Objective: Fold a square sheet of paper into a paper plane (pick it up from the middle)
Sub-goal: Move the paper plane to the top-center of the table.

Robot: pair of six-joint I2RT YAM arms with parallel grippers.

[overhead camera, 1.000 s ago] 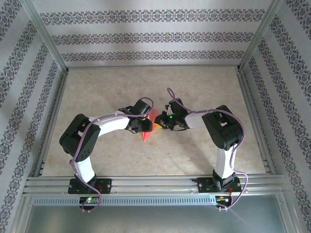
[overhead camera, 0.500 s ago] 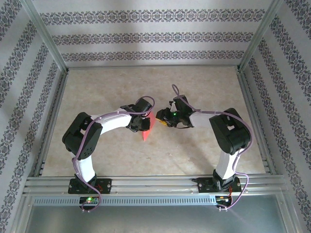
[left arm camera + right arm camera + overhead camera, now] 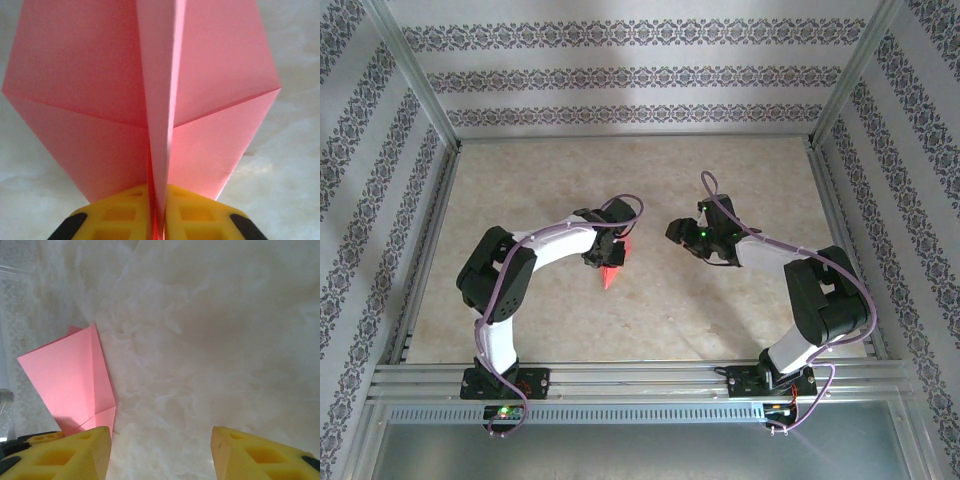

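Observation:
The square sheet of paper, pink-red, is folded into a pointed paper plane (image 3: 610, 276) with a centre crease, its tip toward the near edge. My left gripper (image 3: 609, 252) is shut on it. In the left wrist view the yellow fingers (image 3: 125, 212) pinch the centre fold of the paper plane (image 3: 90, 95), whose two wings spread to either side above the table. My right gripper (image 3: 677, 232) stands open to the right of the plane, apart from it. In the right wrist view nothing lies between the right gripper's (image 3: 160, 447) fingers, and the paper plane (image 3: 70, 380) is at the left.
The marbled beige table (image 3: 540, 180) is boxed in by patterned walls and a metal frame. Aluminium rails (image 3: 640, 375) run along the near edge where both arm bases stand. Open tabletop lies behind and in front of the grippers.
My right gripper has opened, let go of the paper and drawn back to the right. The left gripper has closed on the paper and keeps it, shifted slightly to the left.

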